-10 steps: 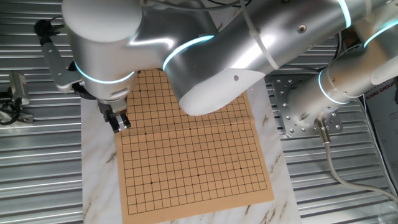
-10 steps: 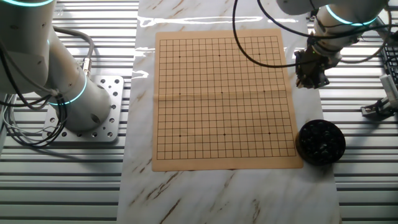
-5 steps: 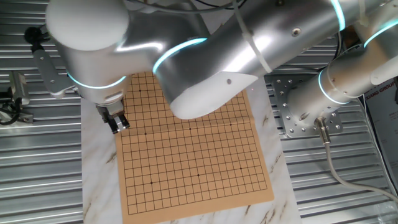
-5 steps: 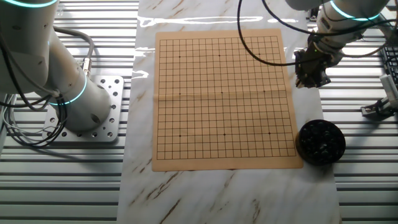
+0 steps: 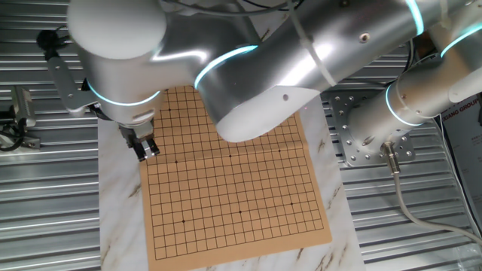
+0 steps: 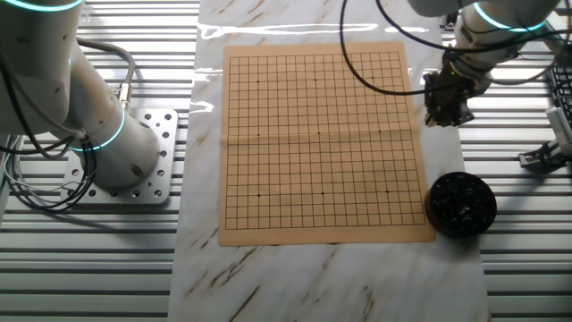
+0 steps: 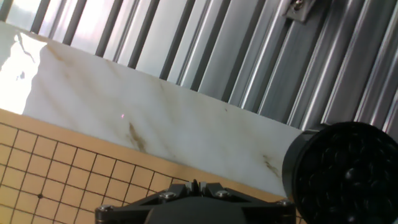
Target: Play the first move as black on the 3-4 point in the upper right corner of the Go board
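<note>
Hanging over the edge of the board (image 6: 322,143), the gripper (image 6: 449,109) sits just past the side where the black bowl (image 6: 460,205) stands. The board is a big flat tan square with thin black lines and a few small dots, and it lies on a white marble sheet (image 6: 268,277) in the middle of the metal table (image 6: 98,268). No stones show on the board.

In one fixed view the fingers (image 5: 144,147) point down at the board's edge, close together (I cannot tell if they hold a stone, or if they are truly closed). The hand view shows the bowl (image 7: 348,171) full of dark stones, resting on the marble (image 7: 186,118) just beside the board (image 7: 56,174).

The big silver arm (image 5: 301,53) reaches across above the board.
</note>
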Robot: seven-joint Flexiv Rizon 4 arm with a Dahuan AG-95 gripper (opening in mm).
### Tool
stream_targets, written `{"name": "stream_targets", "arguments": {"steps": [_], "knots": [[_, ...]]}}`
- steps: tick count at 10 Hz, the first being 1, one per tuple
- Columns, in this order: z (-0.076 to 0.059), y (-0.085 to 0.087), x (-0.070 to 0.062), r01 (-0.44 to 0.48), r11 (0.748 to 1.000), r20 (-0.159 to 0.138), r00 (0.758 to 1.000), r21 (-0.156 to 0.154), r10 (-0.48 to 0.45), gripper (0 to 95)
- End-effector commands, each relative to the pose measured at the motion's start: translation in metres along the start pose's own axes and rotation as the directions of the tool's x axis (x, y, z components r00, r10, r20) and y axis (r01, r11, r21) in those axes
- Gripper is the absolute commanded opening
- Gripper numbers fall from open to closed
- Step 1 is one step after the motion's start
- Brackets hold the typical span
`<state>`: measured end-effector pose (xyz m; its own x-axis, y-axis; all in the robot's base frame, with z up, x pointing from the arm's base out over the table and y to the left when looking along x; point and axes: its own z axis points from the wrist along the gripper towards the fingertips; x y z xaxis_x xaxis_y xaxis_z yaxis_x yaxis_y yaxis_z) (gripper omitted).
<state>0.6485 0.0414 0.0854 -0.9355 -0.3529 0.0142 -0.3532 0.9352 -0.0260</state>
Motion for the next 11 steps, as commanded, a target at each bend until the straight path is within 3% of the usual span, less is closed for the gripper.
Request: {"name": "stream_targets", "arguments": {"steps": [1, 7, 11], "knots": [[0.001, 0.0, -0.001, -0.023, 1.0, 0.015, 1.0, -0.007, 0.023, 0.0], [0.004, 0.002, 0.011, -0.055, 0.998, 0.054, 0.997, -0.026, 0.057, 0.0], [0.003, 0.02, 0.011, -0.102, 0.995, 0.054, 0.993, -0.023, 0.103, 0.0]]}}
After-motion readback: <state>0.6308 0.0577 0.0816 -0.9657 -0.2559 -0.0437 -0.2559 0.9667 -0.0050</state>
